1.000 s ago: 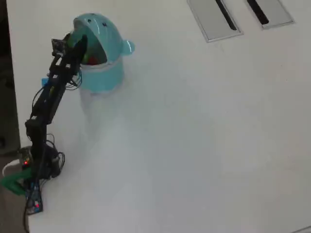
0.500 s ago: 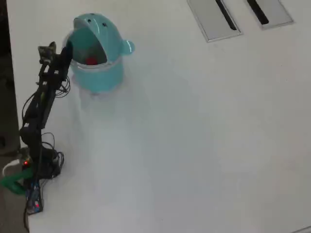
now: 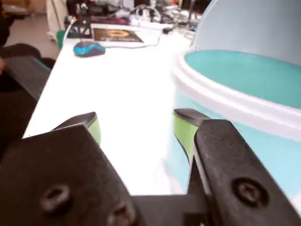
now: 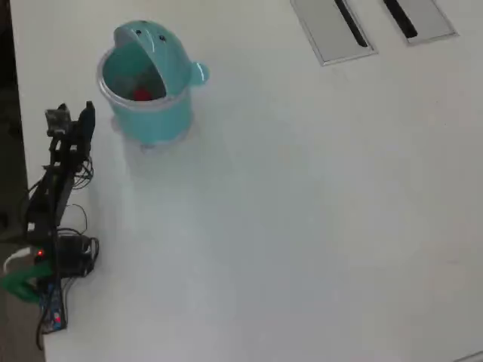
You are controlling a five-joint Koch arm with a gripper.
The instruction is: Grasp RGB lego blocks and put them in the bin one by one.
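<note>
Red block (image 4: pixel 140 94) lies inside the teal bin (image 4: pixel 151 121), on its floor as the overhead view shows it; no other block can be made out there. Bin stands near the upper left corner of the white worktop (image 4: pixel 302 211), its domed lid (image 4: pixel 155 41) tipped back and a small knob (image 4: pixel 198 73) at its right side. Just left of the bin and apart from it hangs the claw (image 3: pixel 136 129), jaws spread with nothing between them, green pads (image 3: pixel 182 132) bare. In the wrist view a blue mouse (image 3: pixel 88 48) lies far off on the worktop.
</note>
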